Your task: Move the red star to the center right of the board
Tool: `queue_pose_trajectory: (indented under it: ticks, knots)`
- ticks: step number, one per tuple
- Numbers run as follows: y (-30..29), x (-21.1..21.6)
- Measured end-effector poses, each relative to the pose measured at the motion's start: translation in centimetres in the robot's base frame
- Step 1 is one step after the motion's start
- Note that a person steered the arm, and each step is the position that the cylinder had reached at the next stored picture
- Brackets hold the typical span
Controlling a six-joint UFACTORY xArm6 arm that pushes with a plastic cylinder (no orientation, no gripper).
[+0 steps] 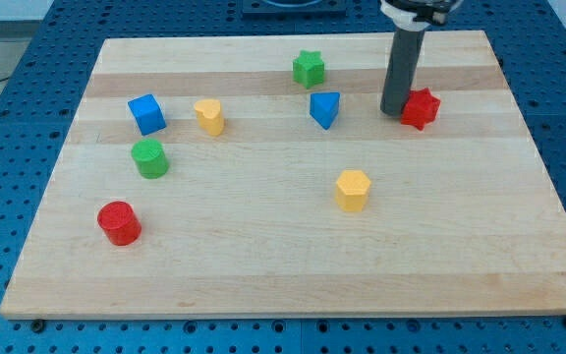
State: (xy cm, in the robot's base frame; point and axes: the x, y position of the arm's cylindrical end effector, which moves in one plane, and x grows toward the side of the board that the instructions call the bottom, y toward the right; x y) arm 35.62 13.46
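- Touching the red star (421, 108) on its left side, my tip (395, 112) holds nothing; it is only a dark rod that pushes.
- That star sits far back on the right part of the wooden board (263, 275).
- Left of my tip is a blue triangle block (325, 109), and a green star (309, 68) lies farther back.
- Nearer, a yellow hexagon block (353, 190) stands alone.
- Far off on the left are a yellow block (208, 116), a blue cube (146, 114), a green cylinder (149, 158) and a red cylinder (119, 222).
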Motion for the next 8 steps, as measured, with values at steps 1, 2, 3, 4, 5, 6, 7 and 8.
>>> queue_pose_trajectory:
  ticks: [1, 2, 3, 4, 5, 6, 7, 8]
  knots:
    - [1.1, 0.8]
    - [2.4, 1.6]
    - [3.9, 2.4]
    - [2.3, 2.4]
    - [1.3, 0.9]
    - [1.3, -0.9]
    - [2.4, -1.2]
    - [4.7, 0.4]
